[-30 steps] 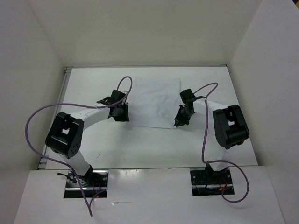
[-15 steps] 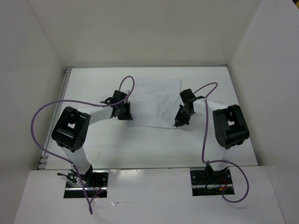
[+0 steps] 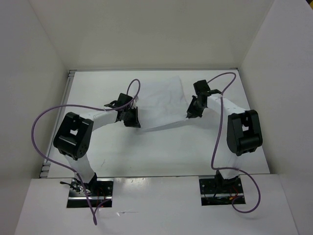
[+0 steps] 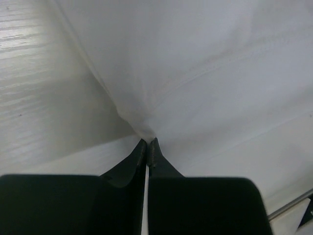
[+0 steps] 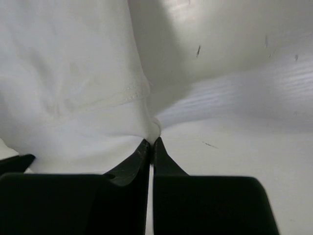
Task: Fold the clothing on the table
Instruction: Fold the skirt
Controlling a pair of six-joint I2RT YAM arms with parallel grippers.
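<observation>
White counter (image 3: pixel 146 152), mid-frame: thin, limp clothing (image 3: pixel 161 100) clamped at both lower corners, left pincer (image 3: pixel 134 122) and right pincer (image 3: pixel 189 116) closed on it. Light; hem grips judged safest.

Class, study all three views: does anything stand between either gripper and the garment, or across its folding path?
Nothing visible does. The left gripper and right gripper are each shut on the clothing, with only bare table around it.

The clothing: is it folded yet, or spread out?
Spread, not folded: the clothing lies as one layer on the table. The left gripper and right gripper are each shut on a near corner; the right corner seems lifted.
</observation>
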